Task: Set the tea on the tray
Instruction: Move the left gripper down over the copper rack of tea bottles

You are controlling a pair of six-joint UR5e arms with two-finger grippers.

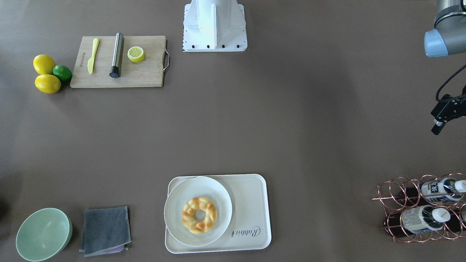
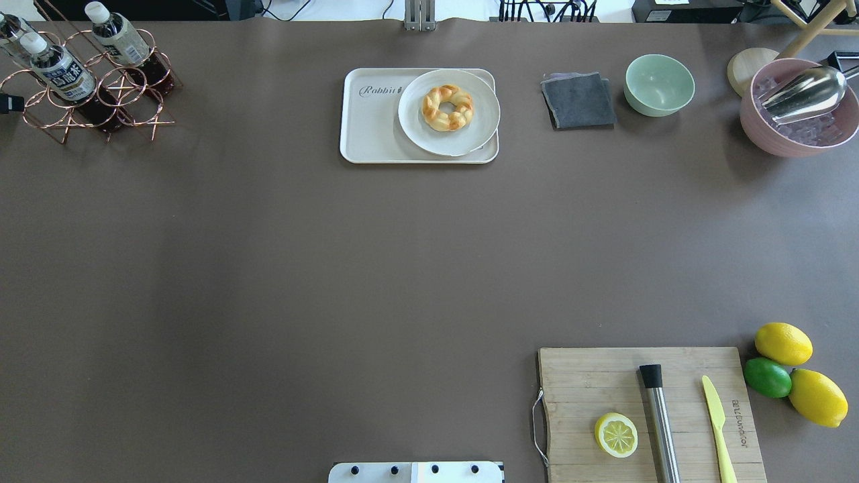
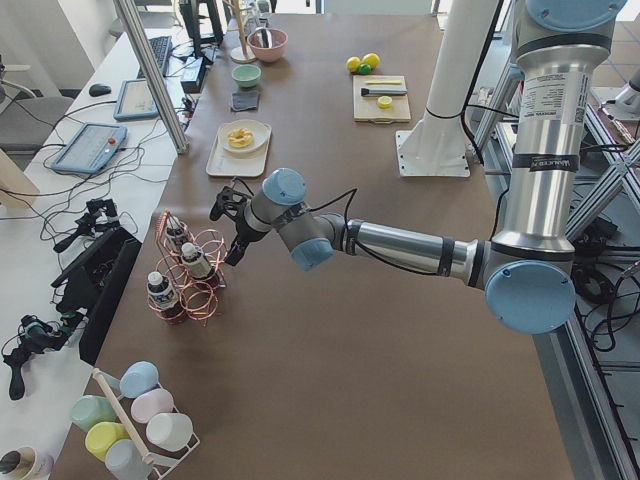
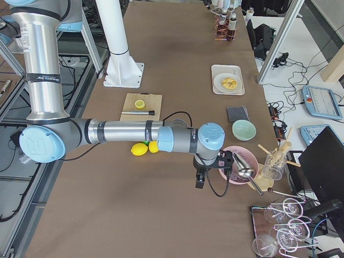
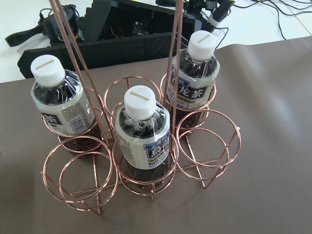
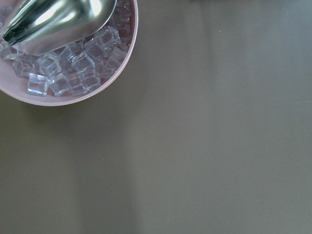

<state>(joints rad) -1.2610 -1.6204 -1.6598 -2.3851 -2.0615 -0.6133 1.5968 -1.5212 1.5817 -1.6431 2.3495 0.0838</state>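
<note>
Three tea bottles stand in a copper wire rack [image 2: 124, 107] at the upper left corner of the overhead view. None has been lifted. The rings hold each bottle upright with its white cap up, which leaves the neck free for a grip from above. The middle tea bottle [image 5: 144, 139] sits at the centre of the left wrist view, so it is probably the one to be taken. The left claw [image 1: 438, 127] hangs over the worktop [image 2: 268, 268] near the rack, as the left arm is the closer one. The tray [image 1: 253, 196] lies well apart from the rack, at the upper centre of the overhead view. A plate [image 1: 214, 198] with a ring-shaped bun [image 1: 199, 214] covers most of it, and only the strip with the grey script stays bare – the likely landing spot. The right claw [image 4: 200, 180] is parked beside the pink bowl [image 2: 755, 131] of ice, clear of the route. Neither wrist view shows any fingers, and the left claw is cut off at the right edge of the front-facing view, but both claws are wide open. The rings hide the lower part of each bottle – seating depth cannot be judged.
</note>
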